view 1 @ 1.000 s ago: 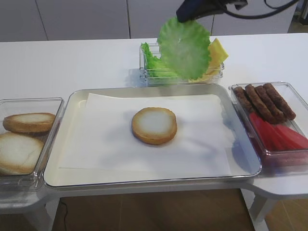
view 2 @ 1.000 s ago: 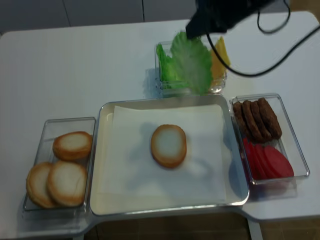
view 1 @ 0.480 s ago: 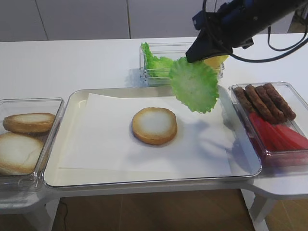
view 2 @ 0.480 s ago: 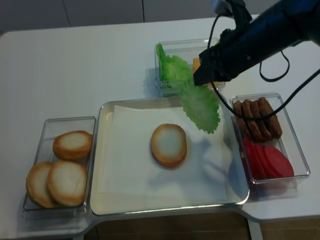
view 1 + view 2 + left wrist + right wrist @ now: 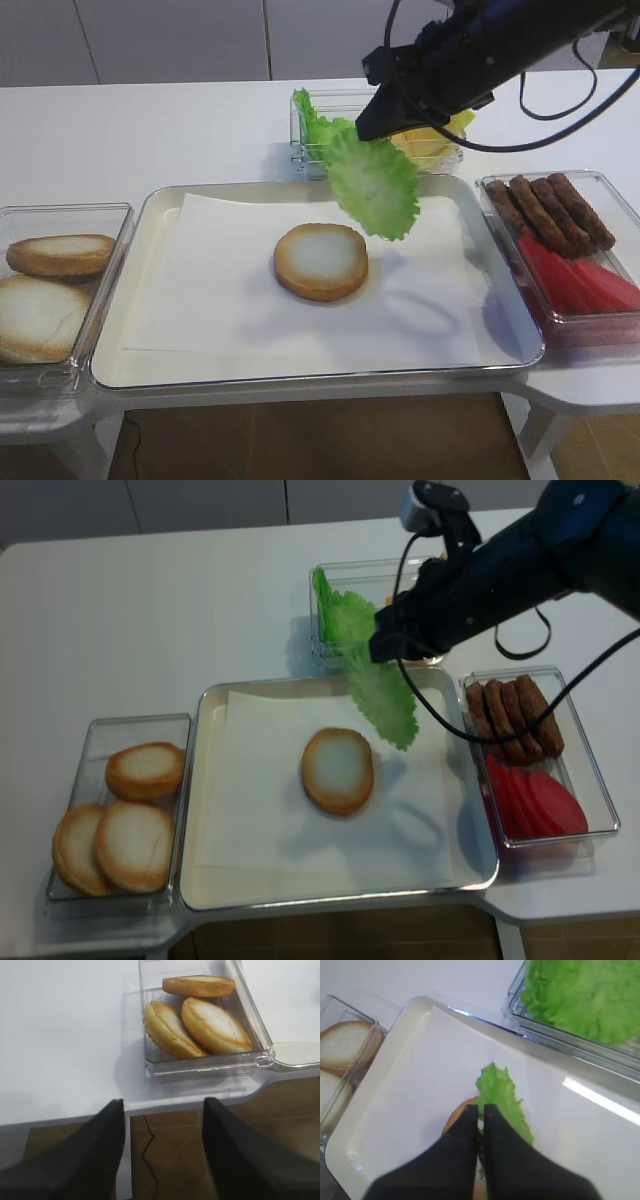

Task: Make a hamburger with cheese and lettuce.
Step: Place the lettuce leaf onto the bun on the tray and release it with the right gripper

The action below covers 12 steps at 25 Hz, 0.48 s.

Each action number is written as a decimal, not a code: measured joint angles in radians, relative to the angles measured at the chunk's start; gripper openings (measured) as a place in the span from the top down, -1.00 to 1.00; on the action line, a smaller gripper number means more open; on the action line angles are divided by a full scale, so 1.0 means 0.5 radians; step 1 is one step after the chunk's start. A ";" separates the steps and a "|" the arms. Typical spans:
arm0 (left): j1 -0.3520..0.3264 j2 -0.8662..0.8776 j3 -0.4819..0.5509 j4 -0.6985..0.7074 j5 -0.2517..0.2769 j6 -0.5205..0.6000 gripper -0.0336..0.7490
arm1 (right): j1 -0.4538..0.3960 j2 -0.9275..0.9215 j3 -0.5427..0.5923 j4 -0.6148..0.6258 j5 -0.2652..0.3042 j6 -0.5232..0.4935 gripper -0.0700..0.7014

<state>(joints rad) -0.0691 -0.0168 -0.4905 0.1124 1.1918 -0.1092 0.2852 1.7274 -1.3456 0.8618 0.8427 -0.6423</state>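
The hamburger bun half (image 5: 320, 261) (image 5: 338, 770) lies pale face up in the middle of the paper-lined tray (image 5: 310, 378). My right gripper (image 5: 366, 128) (image 5: 379, 652) (image 5: 481, 1110) is shut on the top edge of the round ruffled lettuce (image 5: 372, 185) (image 5: 383, 695) (image 5: 500, 1095). The leaf hangs above the tray, just behind and right of the bun. Pale-yellow cheese (image 5: 428, 143) shows in the back box, partly hidden by the arm. My left gripper (image 5: 162, 1107) is open and empty, past the table's front edge near the bun box.
A clear box (image 5: 112, 215) (image 5: 150, 1067) with three browner bun halves stands left of the tray. A clear box (image 5: 485, 185) on the right holds brown sausage-like pieces and red slices. The back box (image 5: 296, 150) holds more green leaves (image 5: 580, 995).
The right gripper brought the lettuce down from above the back box, then left, to hang just behind and right of the bun. The bun has not moved.
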 joint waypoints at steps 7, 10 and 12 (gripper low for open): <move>0.000 0.000 0.000 0.000 0.000 0.000 -0.04 | 0.063 0.023 0.000 -0.003 -0.106 -0.008 0.72; 0.000 0.000 0.000 0.000 0.000 0.000 -0.04 | 0.064 0.023 0.000 -0.019 -0.110 -0.008 0.73; 0.000 0.000 0.000 0.000 0.000 0.000 -0.04 | 0.064 0.023 0.000 -0.024 -0.110 -0.008 0.73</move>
<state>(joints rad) -0.0691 -0.0168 -0.4905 0.1124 1.1918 -0.1092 0.3172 1.7389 -1.3456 0.8496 0.7876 -0.6461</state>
